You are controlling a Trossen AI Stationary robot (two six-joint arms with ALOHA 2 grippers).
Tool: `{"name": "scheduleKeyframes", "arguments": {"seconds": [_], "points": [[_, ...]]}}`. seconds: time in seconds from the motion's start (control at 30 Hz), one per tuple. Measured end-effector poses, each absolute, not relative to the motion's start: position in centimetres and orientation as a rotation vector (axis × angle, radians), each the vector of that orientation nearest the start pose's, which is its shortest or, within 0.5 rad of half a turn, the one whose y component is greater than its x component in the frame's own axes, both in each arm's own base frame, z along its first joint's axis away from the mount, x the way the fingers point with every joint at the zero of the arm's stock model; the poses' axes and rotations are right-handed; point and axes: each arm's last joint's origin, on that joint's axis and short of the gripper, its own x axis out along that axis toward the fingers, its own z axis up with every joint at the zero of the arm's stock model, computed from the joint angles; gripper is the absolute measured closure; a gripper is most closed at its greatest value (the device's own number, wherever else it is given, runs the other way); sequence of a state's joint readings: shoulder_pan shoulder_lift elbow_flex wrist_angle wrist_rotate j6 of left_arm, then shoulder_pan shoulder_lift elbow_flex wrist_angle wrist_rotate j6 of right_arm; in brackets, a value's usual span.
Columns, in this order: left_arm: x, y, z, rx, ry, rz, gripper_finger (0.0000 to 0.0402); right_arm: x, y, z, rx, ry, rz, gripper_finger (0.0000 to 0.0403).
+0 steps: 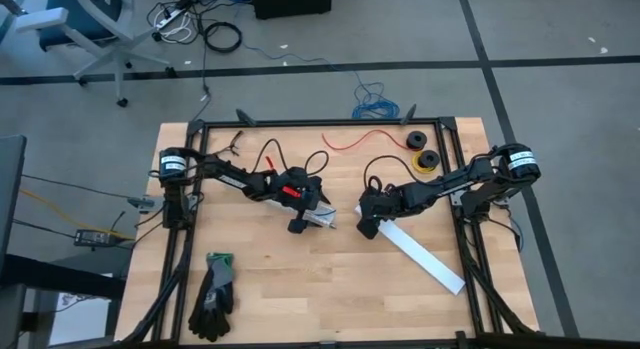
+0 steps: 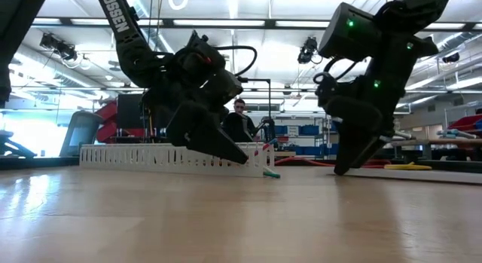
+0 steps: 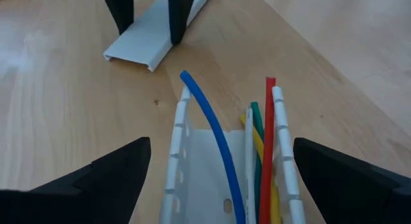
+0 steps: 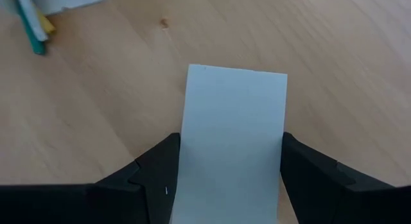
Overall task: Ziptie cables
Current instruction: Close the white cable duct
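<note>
On the wooden bench (image 1: 330,279), the left end effector (image 1: 305,217) sits near the centre, a little toward nine o'clock, with its fingers (image 3: 109,179) spread wide on either side of a slotted white channel (image 3: 192,153). The cables (image 3: 257,147) lie inside that channel: blue, green, yellow, white and red strands, their cut ends reaching the channel's open mouth, with the blue one arching up over a side wall. In the high view the channel's end pokes out from under this end effector toward three o'clock, and the low view shows the cable tips sticking out of its end, just above the bench.

The right end effector (image 1: 370,221) is just past the centre toward three o'clock, close to the left one but apart from it. Its fingers (image 4: 154,172) are pinching the end of a flat white cover strip (image 4: 232,134), one finger against each long edge. The strip lies on the bench and runs from that grip toward five o'clock.

A pair of dark gloves (image 1: 213,294) lies toward seven o'clock. A thin red wire (image 1: 362,141) curls near twelve o'clock, and two small dark rolls with yellow (image 1: 420,152) sit toward one o'clock. In the low view a person (image 2: 239,121) shows in the room beyond the bench.
</note>
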State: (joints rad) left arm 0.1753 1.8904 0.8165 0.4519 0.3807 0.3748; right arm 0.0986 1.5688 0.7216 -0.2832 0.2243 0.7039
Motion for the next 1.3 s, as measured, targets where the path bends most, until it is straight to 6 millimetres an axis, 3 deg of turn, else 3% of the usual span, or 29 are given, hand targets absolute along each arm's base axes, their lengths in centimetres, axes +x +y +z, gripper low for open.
{"name": "scheduleKeyframes", "arguments": {"seconds": [0.9, 1.3], "points": [[34.4, 5.0, 11.0, 0.176, 0.582, -0.295, 0.0014, 26.8, 3.0, 13.8, 0.436, 0.993, -0.467, 0.0173], [34.4, 5.0, 11.0, 0.177, 0.582, -0.293, 0.0121, 26.8, 3.0, 13.8, 0.436, 0.988, -0.467, 0.0173]]}}
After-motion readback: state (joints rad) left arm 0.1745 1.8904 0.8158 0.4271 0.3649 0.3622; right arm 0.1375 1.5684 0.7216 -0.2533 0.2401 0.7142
